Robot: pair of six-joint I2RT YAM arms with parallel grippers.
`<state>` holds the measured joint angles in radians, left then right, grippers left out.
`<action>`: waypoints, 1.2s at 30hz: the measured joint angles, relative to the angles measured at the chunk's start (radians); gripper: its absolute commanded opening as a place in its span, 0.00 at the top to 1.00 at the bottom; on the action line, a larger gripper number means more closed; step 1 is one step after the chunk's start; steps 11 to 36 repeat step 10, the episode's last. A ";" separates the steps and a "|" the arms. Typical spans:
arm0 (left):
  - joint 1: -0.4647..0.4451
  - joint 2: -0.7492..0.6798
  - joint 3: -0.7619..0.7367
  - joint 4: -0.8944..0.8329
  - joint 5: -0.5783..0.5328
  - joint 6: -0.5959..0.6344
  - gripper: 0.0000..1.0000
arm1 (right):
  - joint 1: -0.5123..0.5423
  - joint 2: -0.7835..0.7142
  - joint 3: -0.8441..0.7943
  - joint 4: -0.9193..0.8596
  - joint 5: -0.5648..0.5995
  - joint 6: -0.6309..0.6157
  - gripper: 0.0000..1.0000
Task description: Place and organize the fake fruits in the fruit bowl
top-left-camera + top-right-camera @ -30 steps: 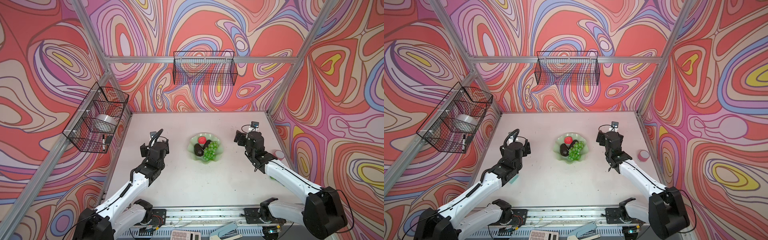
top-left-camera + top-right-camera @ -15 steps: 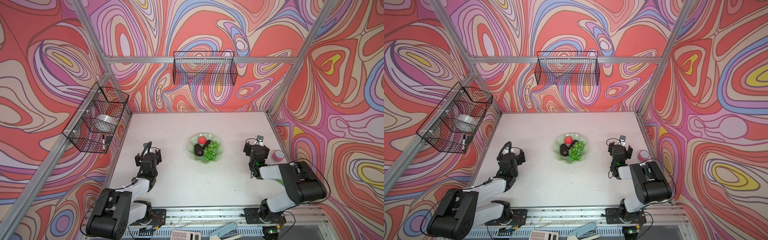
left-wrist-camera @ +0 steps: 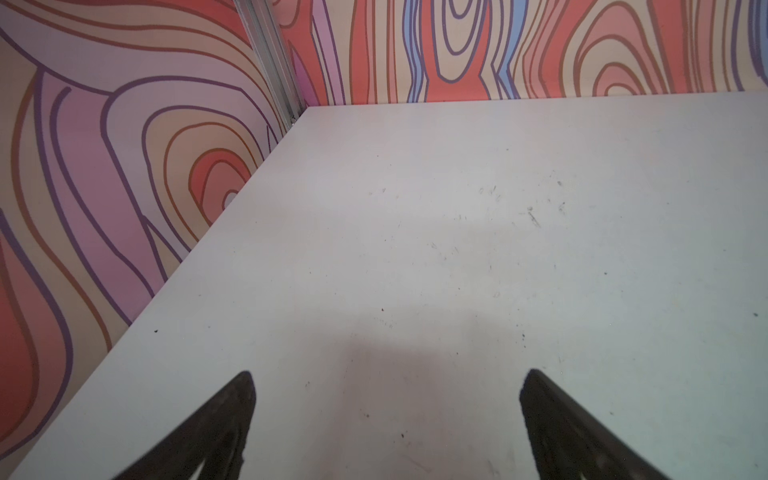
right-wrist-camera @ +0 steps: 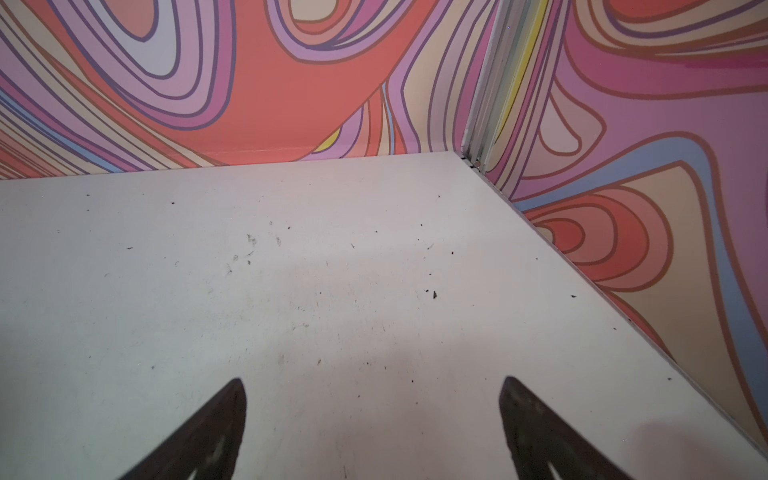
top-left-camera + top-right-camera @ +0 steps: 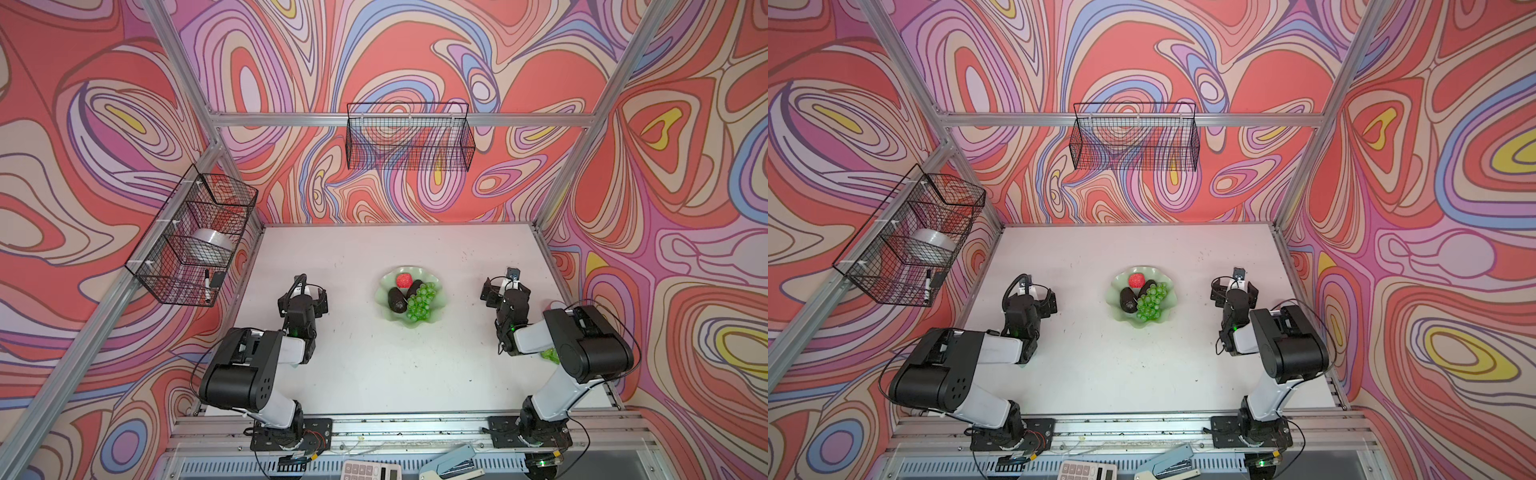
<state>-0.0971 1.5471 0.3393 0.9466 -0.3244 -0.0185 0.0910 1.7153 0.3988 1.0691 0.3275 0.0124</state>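
Note:
The pale green fruit bowl [image 5: 383, 296] [image 5: 1118, 287] stands mid-table in both top views. In it lie a red strawberry [image 5: 404, 280] [image 5: 1136, 280], two dark avocados [image 5: 397, 301] [image 5: 414, 287] and a bunch of green grapes [image 5: 420, 304] [image 5: 1150, 302]. My left gripper [image 5: 303, 293] [image 3: 386, 386] is well to the bowl's left, open and empty, low over bare table. On the bowl's right, my right gripper [image 5: 505, 291] [image 4: 372, 390] is also open with nothing in it. Neither wrist view shows the bowl or fruits.
A black wire basket [image 5: 409, 139] hangs on the back wall. Another basket [image 5: 195, 237] on the left wall holds a tape roll and a marker. A green packet [image 5: 550, 355] peeks out beside the right arm. A calculator [image 5: 372, 471] and a stapler [image 5: 451, 463] lie at the front rail.
Both arms have folded back toward their bases, lowering the open grippers toward the table. The bowl and fruits have not moved.

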 measured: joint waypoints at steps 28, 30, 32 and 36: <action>0.000 0.001 0.002 -0.008 0.004 0.000 0.00 | -0.007 0.000 0.027 -0.019 -0.015 0.001 0.02; 0.000 0.001 0.002 -0.008 0.004 0.000 0.00 | -0.007 0.000 0.027 -0.019 -0.015 0.001 0.02; 0.000 0.001 0.002 -0.008 0.004 0.000 0.00 | -0.007 0.000 0.027 -0.019 -0.015 0.001 0.02; 0.000 0.001 0.002 -0.008 0.004 0.000 0.00 | -0.007 0.000 0.027 -0.019 -0.015 0.001 0.02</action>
